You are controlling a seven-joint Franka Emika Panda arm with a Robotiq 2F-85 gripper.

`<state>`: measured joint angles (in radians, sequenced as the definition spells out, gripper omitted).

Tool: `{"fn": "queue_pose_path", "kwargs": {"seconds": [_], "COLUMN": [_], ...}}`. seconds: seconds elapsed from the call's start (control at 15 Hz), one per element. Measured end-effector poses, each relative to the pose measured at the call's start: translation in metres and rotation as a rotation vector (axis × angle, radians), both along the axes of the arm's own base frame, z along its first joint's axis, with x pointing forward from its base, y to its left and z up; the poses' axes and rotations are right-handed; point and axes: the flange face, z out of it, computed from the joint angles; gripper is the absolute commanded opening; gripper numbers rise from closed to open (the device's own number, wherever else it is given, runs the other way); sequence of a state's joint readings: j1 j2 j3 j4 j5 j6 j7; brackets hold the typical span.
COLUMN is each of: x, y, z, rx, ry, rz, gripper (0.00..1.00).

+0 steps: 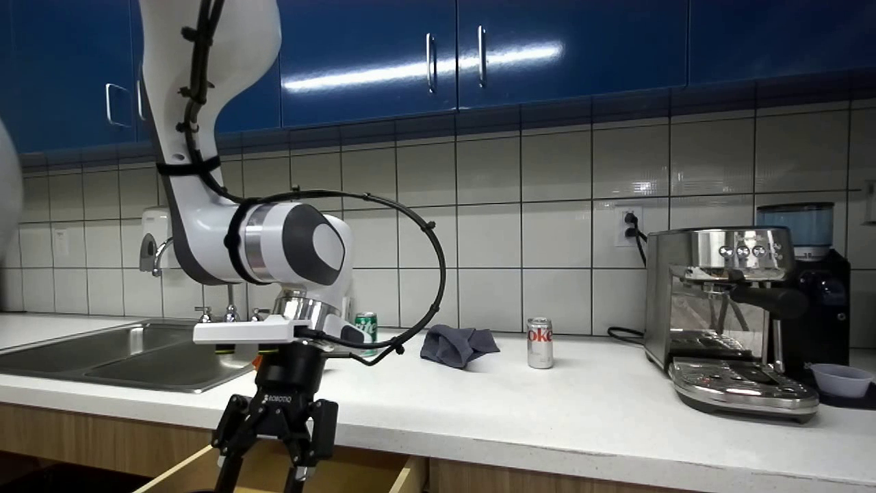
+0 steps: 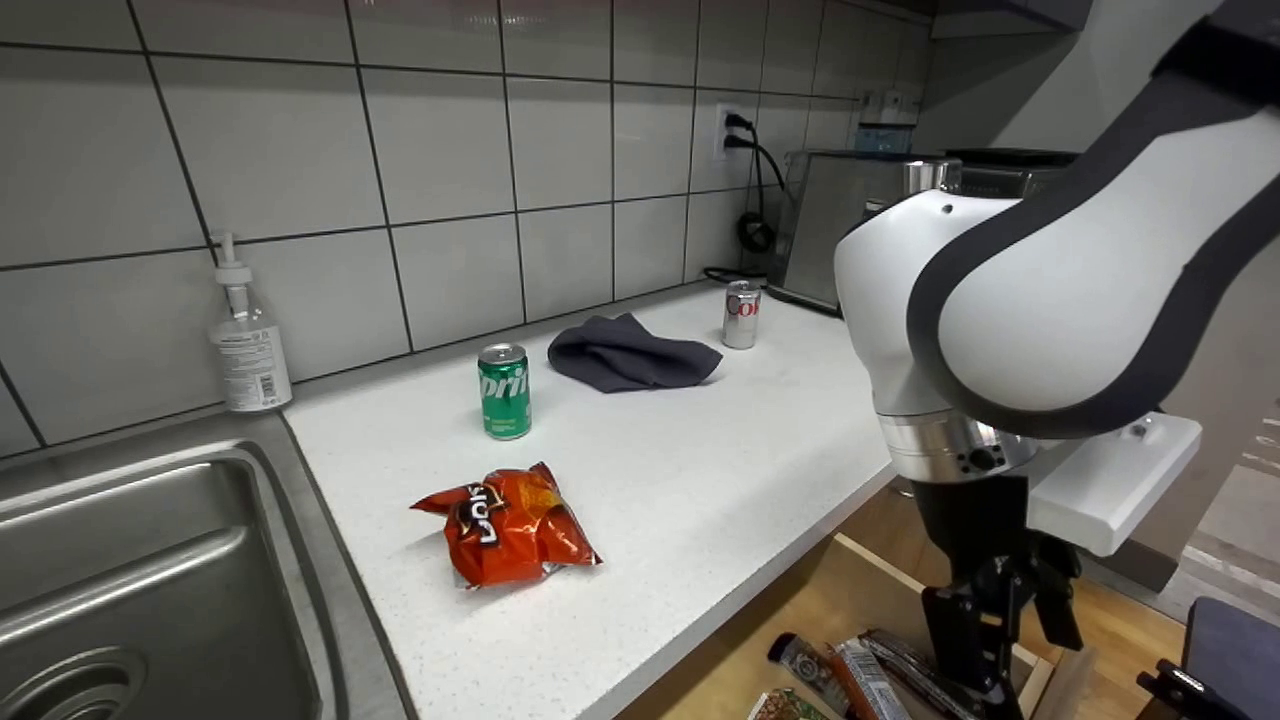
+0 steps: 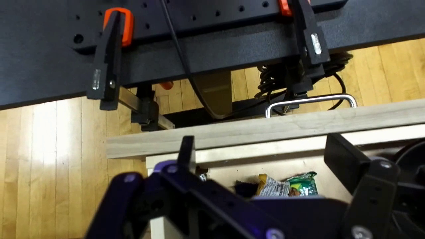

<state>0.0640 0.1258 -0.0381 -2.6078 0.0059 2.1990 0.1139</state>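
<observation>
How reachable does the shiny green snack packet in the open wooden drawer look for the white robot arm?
Likely yes: its black two-finger gripper stands open, seemingly over the drawer, and I see nothing lying on the packet.

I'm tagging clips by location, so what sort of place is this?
Most likely a kitchen, whether at home or at work I can't tell: a steel sink set into a white counter, an espresso machine on that counter and blue cabinets above.
</observation>
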Motion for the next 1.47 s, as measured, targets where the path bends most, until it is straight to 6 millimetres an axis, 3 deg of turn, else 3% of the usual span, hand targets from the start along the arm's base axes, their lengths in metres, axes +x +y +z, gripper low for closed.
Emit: {"fn": "queue_pose_path", "kwargs": {"seconds": [0.73,1.47], "x": [-0.036,-0.060], "y": [0.006,0.005], "z": [-0.018,-0.044], "rx": [0.001,-0.003], "ry": [0.104,0.192], "rz": [0.008,0.011], "gripper": [1.00,1.00]}}
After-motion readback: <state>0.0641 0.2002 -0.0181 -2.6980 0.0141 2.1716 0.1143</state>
